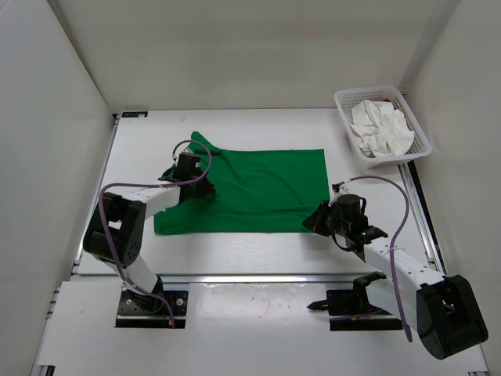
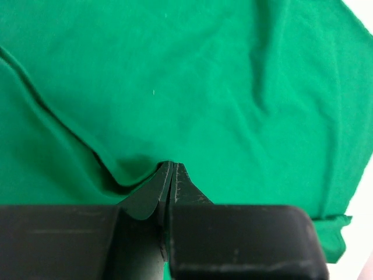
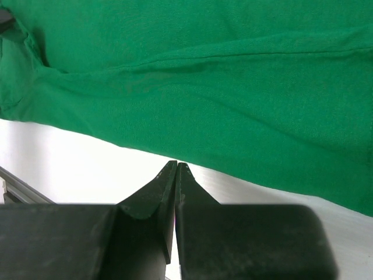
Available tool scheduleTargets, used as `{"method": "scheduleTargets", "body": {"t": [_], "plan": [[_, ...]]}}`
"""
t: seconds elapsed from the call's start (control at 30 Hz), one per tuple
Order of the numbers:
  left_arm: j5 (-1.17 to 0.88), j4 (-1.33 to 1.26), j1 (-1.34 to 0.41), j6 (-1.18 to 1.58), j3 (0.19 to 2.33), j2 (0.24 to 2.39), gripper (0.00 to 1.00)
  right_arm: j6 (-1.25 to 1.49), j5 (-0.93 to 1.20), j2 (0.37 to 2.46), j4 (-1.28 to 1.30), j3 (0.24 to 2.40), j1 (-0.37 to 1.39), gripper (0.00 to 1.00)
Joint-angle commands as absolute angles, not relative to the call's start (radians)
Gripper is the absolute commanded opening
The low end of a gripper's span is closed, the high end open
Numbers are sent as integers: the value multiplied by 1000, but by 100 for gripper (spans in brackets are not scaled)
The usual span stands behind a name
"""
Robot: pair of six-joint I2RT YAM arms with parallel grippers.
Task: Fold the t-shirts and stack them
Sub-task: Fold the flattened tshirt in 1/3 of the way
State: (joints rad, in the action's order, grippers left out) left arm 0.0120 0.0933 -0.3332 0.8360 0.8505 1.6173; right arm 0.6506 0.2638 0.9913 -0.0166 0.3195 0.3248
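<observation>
The green t-shirt (image 1: 266, 188) lies spread flat in the middle of the table, one sleeve poking out at its far left corner. My left gripper (image 1: 205, 192) rests on the shirt's left part. In the left wrist view its jaws (image 2: 173, 164) are shut, and a raised fold of the green cloth (image 2: 233, 87) gathers at the tips. My right gripper (image 1: 310, 222) sits at the shirt's near right corner. In the right wrist view it (image 3: 176, 164) is shut on nothing, its tips on bare table just short of the green hem (image 3: 233, 116). The white t-shirt (image 1: 380, 129) lies crumpled in the basket; the red one is not clearly seen.
A white mesh basket (image 1: 339, 99) stands at the far right corner of the table. White walls close in the left, back and right sides. A metal rail (image 1: 250, 276) runs along the near edge, in front of the arm bases.
</observation>
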Motion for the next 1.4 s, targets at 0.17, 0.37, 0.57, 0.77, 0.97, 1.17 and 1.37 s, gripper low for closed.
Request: {"method": "scheduleTargets", "body": {"t": [0.17, 0.37, 0.57, 0.77, 0.97, 1.17, 1.37], "plan": [[44, 152, -376, 767, 983, 1689, 12, 647, 258, 982, -66, 322, 325, 0], [63, 185, -342, 747, 1089, 1753, 26, 649, 230, 963, -45, 334, 351, 0], [20, 177, -302, 741, 1080, 1663, 45, 627, 195, 948, -3, 364, 347, 0], [-58, 106, -288, 775, 783, 1418, 39, 615, 183, 954, 25, 413, 347, 0], [-113, 34, -270, 808, 566, 1377, 35, 581, 121, 1149, 15, 469, 403, 0], [-169, 14, -229, 798, 522, 1456, 33, 610, 26, 1256, 64, 489, 399, 0], [-172, 24, -236, 801, 387, 1327, 32, 747, 5, 1123, 90, 278, 408, 0]]}}
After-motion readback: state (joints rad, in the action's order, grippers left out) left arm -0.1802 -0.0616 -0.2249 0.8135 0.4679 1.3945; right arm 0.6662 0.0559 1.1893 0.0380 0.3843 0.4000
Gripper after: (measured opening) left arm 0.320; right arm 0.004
